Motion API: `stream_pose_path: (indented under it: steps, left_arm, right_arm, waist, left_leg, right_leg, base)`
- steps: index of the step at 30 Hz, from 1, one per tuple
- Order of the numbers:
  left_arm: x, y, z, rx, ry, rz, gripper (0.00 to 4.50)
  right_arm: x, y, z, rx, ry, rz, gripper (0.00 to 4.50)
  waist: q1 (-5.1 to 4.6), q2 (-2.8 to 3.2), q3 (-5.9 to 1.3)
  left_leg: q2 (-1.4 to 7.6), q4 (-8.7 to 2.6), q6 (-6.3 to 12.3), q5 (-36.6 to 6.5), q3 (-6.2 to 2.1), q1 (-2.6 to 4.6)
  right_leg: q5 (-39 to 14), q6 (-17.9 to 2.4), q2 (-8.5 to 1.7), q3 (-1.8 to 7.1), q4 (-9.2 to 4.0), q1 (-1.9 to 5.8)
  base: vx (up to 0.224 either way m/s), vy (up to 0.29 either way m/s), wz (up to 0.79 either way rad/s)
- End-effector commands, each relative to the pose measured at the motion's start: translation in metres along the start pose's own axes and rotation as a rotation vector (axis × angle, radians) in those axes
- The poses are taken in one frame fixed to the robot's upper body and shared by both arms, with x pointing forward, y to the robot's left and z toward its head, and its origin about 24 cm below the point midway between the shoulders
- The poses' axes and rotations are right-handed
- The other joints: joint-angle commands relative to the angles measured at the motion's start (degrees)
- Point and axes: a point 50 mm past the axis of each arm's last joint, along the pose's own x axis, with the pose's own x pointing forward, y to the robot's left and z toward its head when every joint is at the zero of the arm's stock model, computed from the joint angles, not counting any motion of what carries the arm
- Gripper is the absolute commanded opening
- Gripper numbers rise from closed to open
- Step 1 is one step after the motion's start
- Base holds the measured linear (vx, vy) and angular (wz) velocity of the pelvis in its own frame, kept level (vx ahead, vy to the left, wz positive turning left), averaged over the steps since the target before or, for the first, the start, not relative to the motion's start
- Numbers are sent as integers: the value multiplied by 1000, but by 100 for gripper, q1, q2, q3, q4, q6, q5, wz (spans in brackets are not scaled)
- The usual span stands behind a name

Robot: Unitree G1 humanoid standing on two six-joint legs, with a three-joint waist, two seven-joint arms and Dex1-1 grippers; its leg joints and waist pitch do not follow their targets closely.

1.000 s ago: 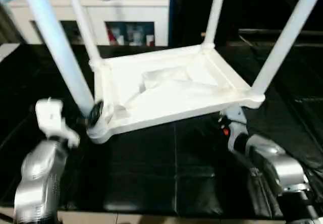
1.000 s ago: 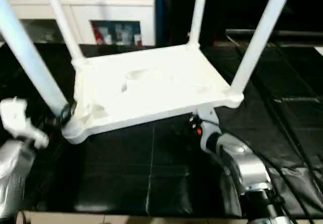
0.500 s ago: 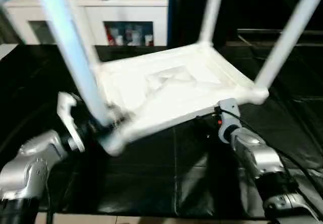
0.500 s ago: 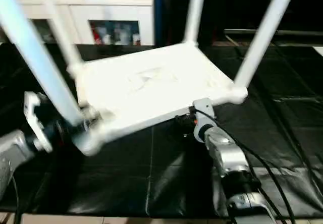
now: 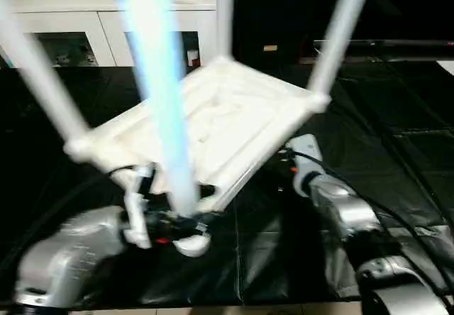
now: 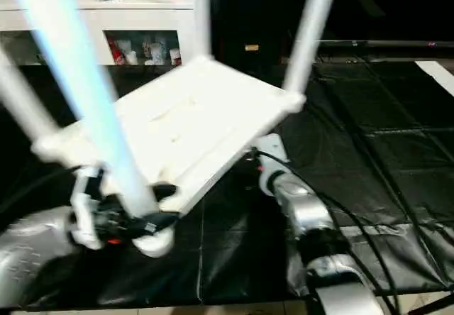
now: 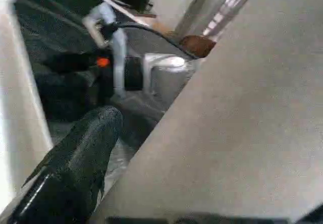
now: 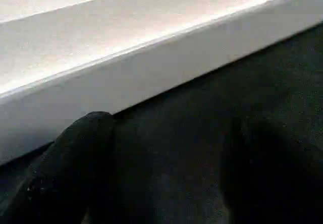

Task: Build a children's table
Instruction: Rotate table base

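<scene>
Children's table (image 5: 234,116) was all white, upside down, ribbed underside facing up. Top sat flat. Four tapered legs (image 5: 152,81) stood in corner sockets.

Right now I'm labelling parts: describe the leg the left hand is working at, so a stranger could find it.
On the black mat the upside-down white table top lies flat, four legs rising from its corners. The one you want is the leg at the nearest corner, just above the left hand. It looks thickest and bluish, crossing in front of the top.
</scene>
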Motion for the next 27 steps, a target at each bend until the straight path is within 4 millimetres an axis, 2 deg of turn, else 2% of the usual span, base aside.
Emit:
stream_pose_path:
  steps: [1, 6, 9, 10, 11, 14, 20, 22, 23, 25, 26, 27]
  left_arm:
    - [17, -3, 2, 17, 0, -30, 443]
    - [39, -6, 4, 16, -16, -66, 443]
    - [45, -5, 5, 20, -17, -57, 443]
    - [54, 3, 9, 56, -42, -3, 443]
    - [57, 6, 11, 71, -52, 18, 443]
    - [60, 18, 20, 117, -88, 104, 443]
    - [47, 33, 32, 192, -120, 226, 443]
    - [36, 37, 37, 223, -128, 264, 443]
    - [36, 37, 37, 223, -128, 264, 443]
    - [23, 38, 40, 247, -128, 287, 443]
    - [20, 38, 41, 252, -128, 292, 443]
    - [13, 37, 42, 264, -110, 290, 443]
  right_arm:
    - [10, 21, 17, -25, -47, 96, 450]
    - [17, 34, 22, -6, -60, 144, 450]
    - [19, 38, 23, -11, -65, 152, 450]
    - [22, 42, 25, -7, -74, 143, 450]
    - [23, 43, 26, -4, -77, 137, 450]
    - [25, 41, 27, 5, -83, 107, 450]
    - [21, 23, 25, 31, -99, 35, 450]
    - [16, 11, 20, 44, -100, -4, 450]
    - [16, 11, 20, 44, -100, -4, 450]
    - [10, -4, 12, 56, -91, -43, 450]
    - [7, -8, 10, 58, -89, -54, 450]
    - [2, -16, 7, 60, -90, -49, 450]
  waist:
    - [48, -18, -308]
    - [42, -25, -330]
    - [47, -26, -337]
    - [45, -25, -339]
    - [49, -19, -340]
    - [50, -22, -343]
    - [77, 1, -367]
    - [95, 7, -369]
    - [95, 2, -360]
    - [106, -21, -355]
    - [109, -14, -347]
    - [105, -42, -352]
  left_leg:
    - [-118, -444, 57, -1420, 153, -70]
    - [-117, -435, 59, -1258, 151, -91]
    - [-113, -417, 88, -1170, 163, -76]
    - [-115, -421, 99, -1133, 162, -87]
    - [-117, -412, 107, -1195, 168, -59]
    - [-119, -418, 98, -1206, 157, -80]
    - [-110, -401, 125, -999, 157, -71]
    - [-110, -396, 133, -1009, 162, -59]
    - [-113, -402, 134, -1081, 165, -61]
    - [-122, -404, 122, -1149, 163, -68]
    - [-119, -410, 117, -1188, 166, -59]
    - [-122, -404, 118, -1202, 167, -64]
  right_leg:
    - [-1864, -1061, -108, 141, -413, 343]
    - [-1602, -1085, -113, 149, -389, 369]
    - [-1363, -1200, -106, 149, -371, 362]
    - [-1336, -1204, -109, 149, -373, 371]
    - [-1374, -1218, -102, 146, -387, 348]
    - [-1433, -1174, -117, 146, -390, 376]
    - [-1039, -1252, -112, 147, -341, 387]
    - [-968, -1300, -109, 143, -336, 380]
    - [-1058, -1291, -108, 142, -345, 382]
    - [-1251, -1228, -115, 141, -357, 393]
    - [-1321, -1213, -115, 141, -368, 380]
    - [-1386, -1187, -113, 140, -374, 384]
  base:
    - [0, 0, 0]
    - [0, 0, 0]
    - [0, 0, 0]
    - [0, 0, 0]
    - [0, 0, 0]
    - [0, 0, 0]
    - [0, 0, 0]
    - [0, 0, 0]
    - [0, 0, 0]
    - [0, 0, 0]
    - [0, 0, 0]
    - [0, 0, 0]
